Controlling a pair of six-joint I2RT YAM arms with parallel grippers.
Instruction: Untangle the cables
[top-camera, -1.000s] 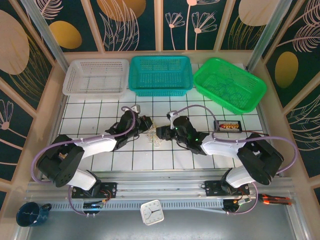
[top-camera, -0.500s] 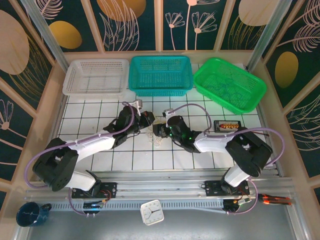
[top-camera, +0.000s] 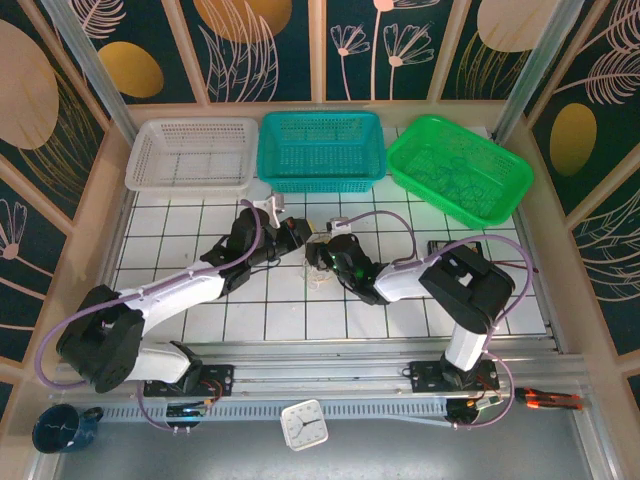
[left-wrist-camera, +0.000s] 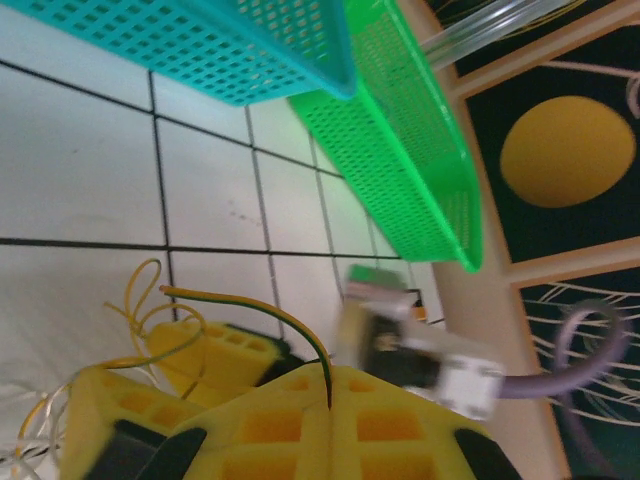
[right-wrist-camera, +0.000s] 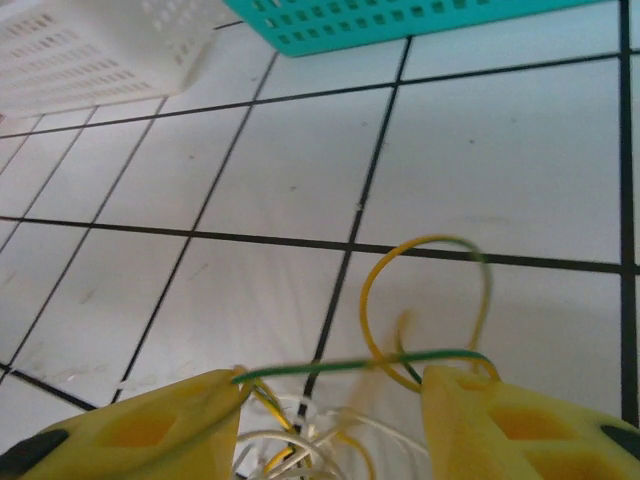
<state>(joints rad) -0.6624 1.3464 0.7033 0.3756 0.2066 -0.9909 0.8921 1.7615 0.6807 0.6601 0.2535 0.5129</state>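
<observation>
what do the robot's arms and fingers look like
The left arm and right arm both have glossy white shells with black joints and black bases. A lilac cord loops along each. The fingers are bright yellow blocks with a waffle grid of square pockets and black insets near the base.

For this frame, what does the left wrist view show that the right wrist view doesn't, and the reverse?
Left wrist, not right wrist: the green basket, a wall panel with a yellow oval, and the left gripper with its jaws shut on a yellow-green cable.
Right wrist, not left wrist: the white basket.
Both: the teal basket, the tiled table and looping yellow cables.
</observation>
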